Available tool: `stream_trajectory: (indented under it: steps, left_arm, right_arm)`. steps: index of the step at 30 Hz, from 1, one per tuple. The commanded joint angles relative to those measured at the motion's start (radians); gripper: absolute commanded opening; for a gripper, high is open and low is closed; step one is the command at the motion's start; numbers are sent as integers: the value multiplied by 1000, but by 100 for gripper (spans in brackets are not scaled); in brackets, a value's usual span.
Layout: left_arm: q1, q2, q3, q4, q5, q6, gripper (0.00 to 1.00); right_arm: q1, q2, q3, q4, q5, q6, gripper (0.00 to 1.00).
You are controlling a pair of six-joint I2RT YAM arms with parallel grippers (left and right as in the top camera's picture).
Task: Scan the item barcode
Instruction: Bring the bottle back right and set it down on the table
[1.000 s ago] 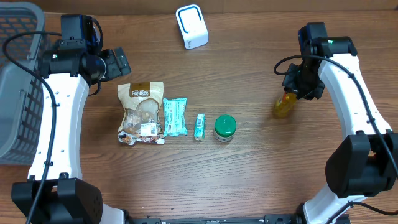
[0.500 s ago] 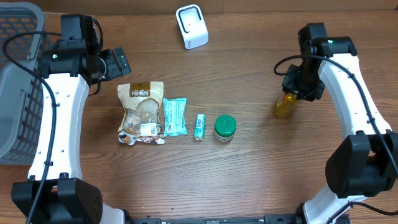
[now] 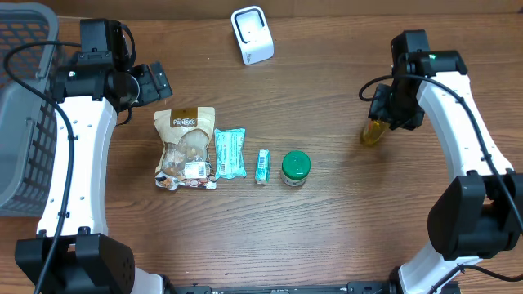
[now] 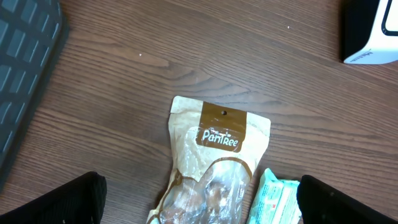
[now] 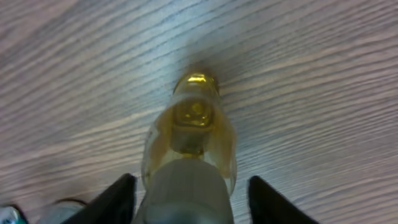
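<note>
A small bottle of yellow liquid (image 3: 372, 133) with a grey cap stands on the table at the right. My right gripper (image 3: 387, 117) hangs just over it. In the right wrist view the bottle (image 5: 189, 140) sits between the dark fingers (image 5: 118, 199), with a gap on each side, so my right gripper (image 5: 189, 200) is open around it. The white barcode scanner (image 3: 252, 34) stands at the far middle of the table. My left gripper (image 3: 155, 82) is wide open and holds nothing. It hovers above the top of a brown snack bag (image 4: 214, 155).
A row lies mid-table: the snack bag (image 3: 186, 149), a teal packet (image 3: 230, 153), a small teal box (image 3: 262, 166) and a green-lidded jar (image 3: 296, 168). A grey mesh basket (image 3: 20, 122) stands at the left edge.
My right gripper's jaws have spread apart, off the sides of the bottle, which has shifted slightly. The left arm has not moved.
</note>
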Motion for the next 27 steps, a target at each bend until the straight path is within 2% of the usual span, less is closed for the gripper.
stream_trajectory:
  steps: [1, 4, 9, 11, 14, 15, 20, 23, 27]
  left_arm:
    - [-7, -2, 8, 0, -7, 8, 100]
    - [-7, -2, 8, 0, -6, 8, 100]
    - [-7, -2, 8, 0, -6, 8, 100]
    - [-7, -2, 8, 0, -7, 8, 100]
    - [-7, -2, 8, 0, -7, 8, 100]
    - [-7, -2, 8, 0, -7, 8, 100]
    - [-7, -2, 8, 0, -7, 8, 100]
    - [-7, -2, 8, 0, -7, 8, 99]
    - [-7, -2, 8, 0, -6, 8, 100]
  right_arm:
    - [5, -10, -44, 40, -1, -6, 69]
    - [6, -10, -55, 47, -2, 7, 77]
    - [30, -24, -14, 26, -1, 24, 79]
    - [32, -32, 31, 2, 3, 24, 84]
    - [32, -40, 106, -38, 2, 24, 98]
    - [32, -41, 151, -76, 2, 24, 100]
    - [42, -42, 296, -224, -73, 24, 100]
    - [70, -42, 304, -232, -185, 24, 100]
    - [152, -42, 304, -232, -200, 25, 100]
